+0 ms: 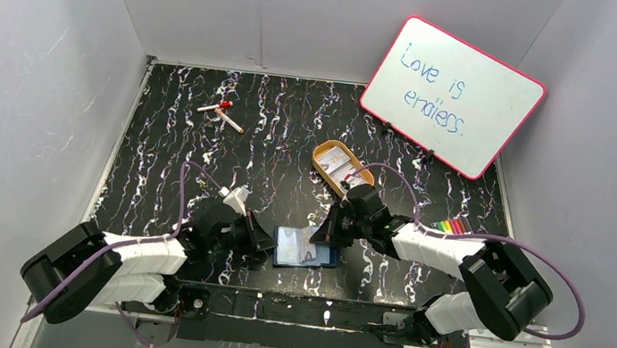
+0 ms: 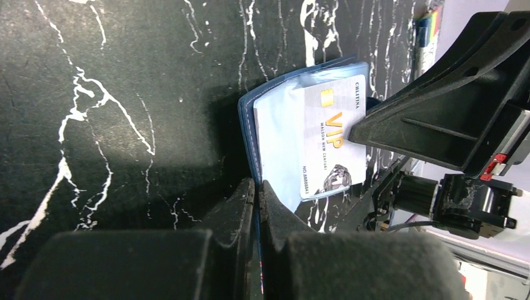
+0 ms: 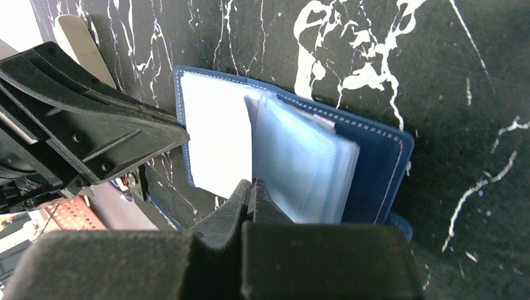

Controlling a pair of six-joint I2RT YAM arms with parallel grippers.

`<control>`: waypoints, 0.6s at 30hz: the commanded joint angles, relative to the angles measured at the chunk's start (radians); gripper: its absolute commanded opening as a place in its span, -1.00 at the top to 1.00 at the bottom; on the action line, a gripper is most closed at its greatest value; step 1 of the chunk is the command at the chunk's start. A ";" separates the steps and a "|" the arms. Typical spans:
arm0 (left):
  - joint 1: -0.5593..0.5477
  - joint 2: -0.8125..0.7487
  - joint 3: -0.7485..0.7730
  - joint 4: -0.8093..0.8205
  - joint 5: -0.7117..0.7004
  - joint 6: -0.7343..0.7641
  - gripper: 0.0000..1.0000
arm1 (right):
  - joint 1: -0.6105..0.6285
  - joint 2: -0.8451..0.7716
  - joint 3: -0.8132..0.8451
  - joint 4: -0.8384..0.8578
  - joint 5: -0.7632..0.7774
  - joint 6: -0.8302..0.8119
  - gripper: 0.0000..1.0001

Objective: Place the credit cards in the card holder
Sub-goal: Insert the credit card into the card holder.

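The navy card holder (image 1: 312, 255) lies open at the near middle of the table, its pale blue pockets fanned out (image 3: 306, 162). My left gripper (image 1: 267, 242) is shut on the holder's left cover edge (image 2: 247, 125), seen at the jaws in the left wrist view (image 2: 257, 183). My right gripper (image 1: 326, 233) is shut on the edge of a white credit card (image 2: 331, 144) printed "VIP", which lies over the holder's right half. The holder's left half shows as a bright white rectangle in the right wrist view (image 3: 215, 137), with the jaws (image 3: 250, 182) at its near edge.
An oval golden tin (image 1: 328, 151) with more cards in it (image 1: 346, 172) stands behind the holder. Two marker pens (image 1: 221, 113) lie at the far left. Coloured markers (image 1: 451, 224) lie at the right. A pink-framed whiteboard (image 1: 455, 94) leans at the back right.
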State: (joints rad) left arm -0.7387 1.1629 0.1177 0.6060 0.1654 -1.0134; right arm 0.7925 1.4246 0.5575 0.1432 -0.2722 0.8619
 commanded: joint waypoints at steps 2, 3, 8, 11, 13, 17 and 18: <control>-0.002 -0.100 -0.016 -0.047 -0.014 0.012 1.00 | 0.005 -0.119 0.045 -0.137 0.080 -0.036 1.00; -0.002 -0.117 -0.021 -0.063 -0.024 0.011 1.00 | 0.005 -0.136 0.056 -0.157 0.094 -0.043 1.00; 0.000 -0.171 -0.035 -0.140 -0.063 0.009 1.00 | 0.005 -0.166 0.076 -0.204 0.123 -0.064 1.00; -0.001 -0.177 -0.030 -0.190 -0.083 0.007 1.00 | 0.005 -0.176 0.031 -0.102 0.106 -0.031 1.00; 0.000 -0.175 -0.026 -0.219 -0.094 0.005 1.00 | 0.006 -0.173 0.005 -0.025 0.093 0.004 1.00; 0.000 -0.173 -0.019 -0.258 -0.112 0.001 1.00 | 0.007 -0.153 -0.048 0.125 0.068 0.071 1.00; 0.000 -0.175 -0.017 -0.268 -0.117 0.001 1.00 | 0.010 -0.151 -0.055 0.152 0.064 0.080 1.00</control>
State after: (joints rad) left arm -0.7387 0.9997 0.0933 0.4126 0.0895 -1.0164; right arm 0.7944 1.2739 0.5331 0.1051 -0.1871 0.8780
